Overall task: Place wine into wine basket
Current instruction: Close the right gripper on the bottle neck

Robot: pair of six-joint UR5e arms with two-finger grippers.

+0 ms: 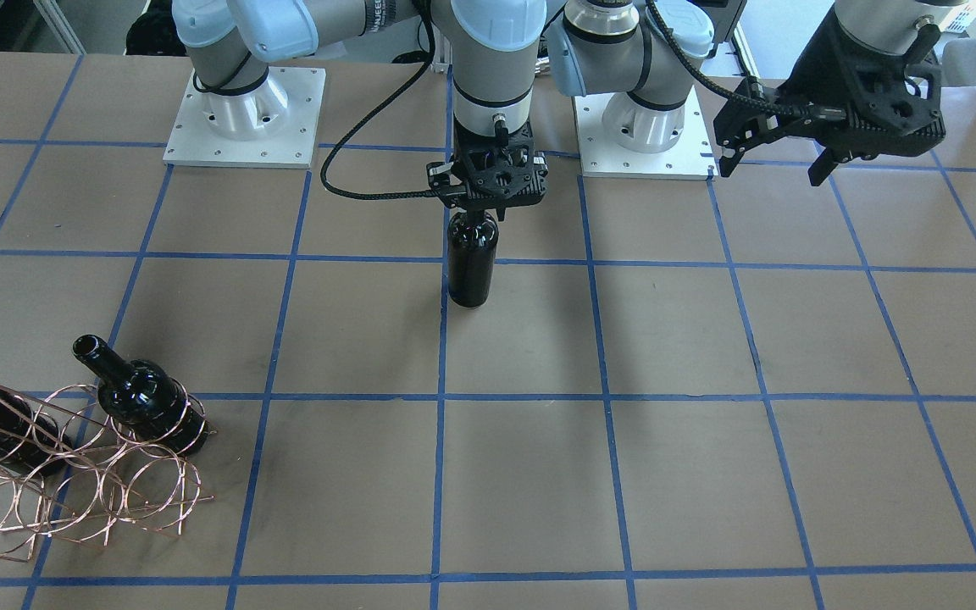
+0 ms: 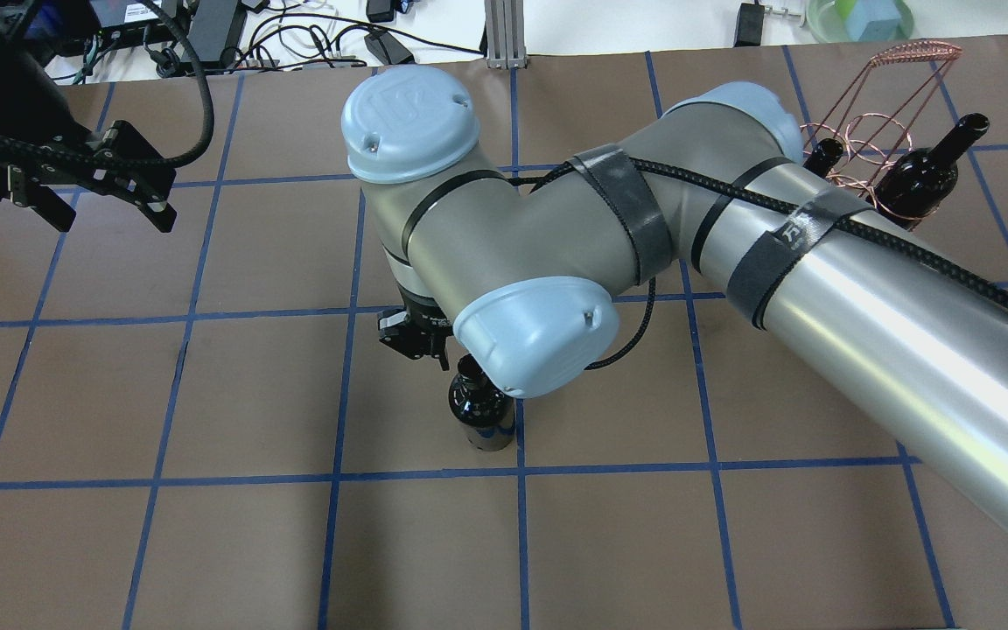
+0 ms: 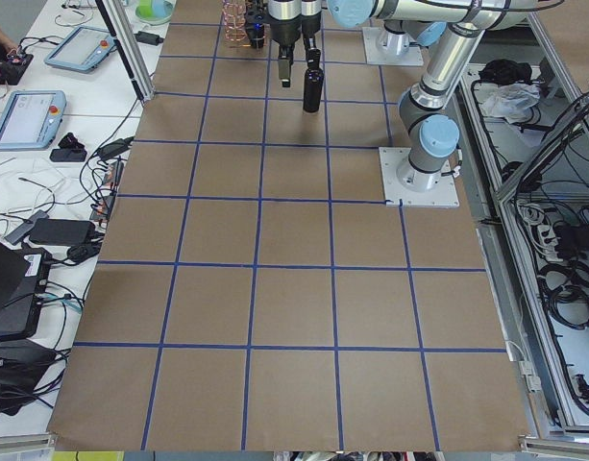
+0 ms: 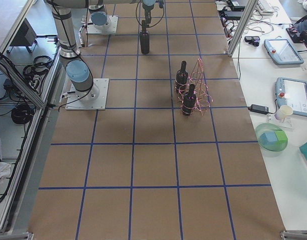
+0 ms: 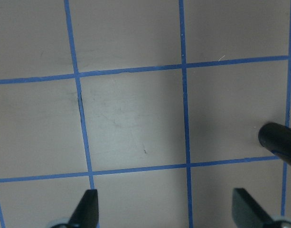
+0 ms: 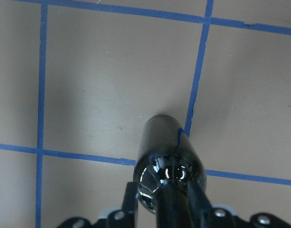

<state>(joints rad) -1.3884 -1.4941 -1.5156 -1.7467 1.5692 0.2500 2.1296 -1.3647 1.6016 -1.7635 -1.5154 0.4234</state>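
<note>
On the table (image 1: pixel 666 339), the wine basket (image 1: pixel 73 483) sits well away from your right tool (image 1: pixel 473 216), two bottles (image 1: pixel 145 398) already in it. The wine (image 1: pixel 472 267) stands upright under that tool, its neck loose between the open fingers, so glossy glass could slip or swing. Left tool (image 2: pixel 110 210) gapes empty.

A table (image 1: pixel 674 339) covered in brown paper carries a grid of blue tape lines (image 1: pixel 606 424). Beside the table's long edge, a white bench (image 4: pixel 293 200) holds a green bowl (image 4: pixel 279 147) with a blue-green block (image 4: pixel 271 136) in it. A paper cup (image 4: pixel 282 112) and a grey tablet (image 4: pixel 295 95) also stand there.
</note>
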